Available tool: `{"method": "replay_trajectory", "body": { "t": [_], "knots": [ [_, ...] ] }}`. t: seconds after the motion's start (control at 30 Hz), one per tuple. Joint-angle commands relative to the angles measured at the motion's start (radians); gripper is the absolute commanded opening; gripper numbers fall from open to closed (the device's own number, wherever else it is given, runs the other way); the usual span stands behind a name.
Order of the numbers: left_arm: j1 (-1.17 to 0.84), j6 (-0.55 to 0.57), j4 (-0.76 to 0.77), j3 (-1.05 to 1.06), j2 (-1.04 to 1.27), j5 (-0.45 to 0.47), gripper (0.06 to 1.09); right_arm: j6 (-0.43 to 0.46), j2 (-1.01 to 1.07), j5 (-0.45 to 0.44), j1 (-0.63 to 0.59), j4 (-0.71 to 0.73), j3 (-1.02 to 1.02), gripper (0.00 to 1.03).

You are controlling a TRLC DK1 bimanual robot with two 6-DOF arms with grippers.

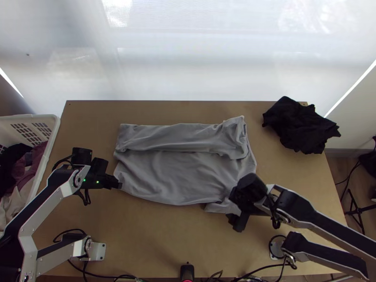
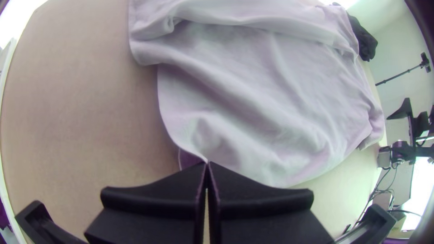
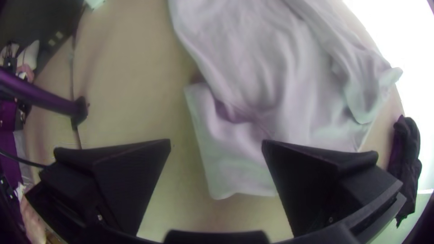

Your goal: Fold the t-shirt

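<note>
Our left gripper (image 2: pixel 207 165) pinches the grey t-shirt (image 1: pixel 174 176) by its hem (image 2: pixel 179 137); our wide-spread right gripper (image 3: pixel 217 141) should take the light, limp sleeve (image 3: pixel 237 174).

1. Top view: high over the wooden table's (image 1: pixel 155 239) near edge, steeply downward; farthest off.
2. Left wrist view: low, close, facing across the grey t-shirt (image 1: pixel 174 174).
3. Right wrist view: close above its near-right part, facing down.
4. Shared by all: t-shirt, black cloth (image 1: pixel 301 124).
</note>
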State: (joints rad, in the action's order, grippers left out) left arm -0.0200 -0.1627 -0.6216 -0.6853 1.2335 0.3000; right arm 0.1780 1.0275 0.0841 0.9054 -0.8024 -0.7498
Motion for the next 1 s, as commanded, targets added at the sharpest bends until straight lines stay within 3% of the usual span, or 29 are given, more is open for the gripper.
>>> {"method": "replay_trajectory", "body": {
  "t": [0.0, 0.4, 0.53, 0.67, 0.73, 0.97],
  "knots": [
    [-0.006, 0.023, 0.002, 0.003, -0.005, -0.001, 0.09, 0.040, 0.008, -0.003, 0.133, 0.042, 0.095, 0.93],
    [-0.009, 0.051, 0.000, 0.030, -0.032, -0.001, 0.09, 0.087, 0.085, -0.053, 0.104, 0.195, 0.141, 0.85],
    [-0.005, 0.043, -0.003, 0.030, -0.032, -0.001, 0.09, 0.126, 0.082, -0.084, 0.053, 0.256, 0.161, 0.41],
    [-0.006, 0.042, -0.009, 0.021, -0.031, -0.001, 0.09, 0.149, 0.057, -0.096, 0.010, 0.272, 0.153, 0.08],
    [-0.008, 0.042, -0.020, 0.020, -0.035, 0.001, 0.09, 0.160, 0.026, -0.096, -0.019, 0.272, 0.130, 0.03],
    [-0.008, 0.043, -0.041, 0.053, -0.077, 0.001, 0.09, 0.206, 0.016, -0.096, -0.151, 0.279, 0.007, 0.03]
  ]
}}
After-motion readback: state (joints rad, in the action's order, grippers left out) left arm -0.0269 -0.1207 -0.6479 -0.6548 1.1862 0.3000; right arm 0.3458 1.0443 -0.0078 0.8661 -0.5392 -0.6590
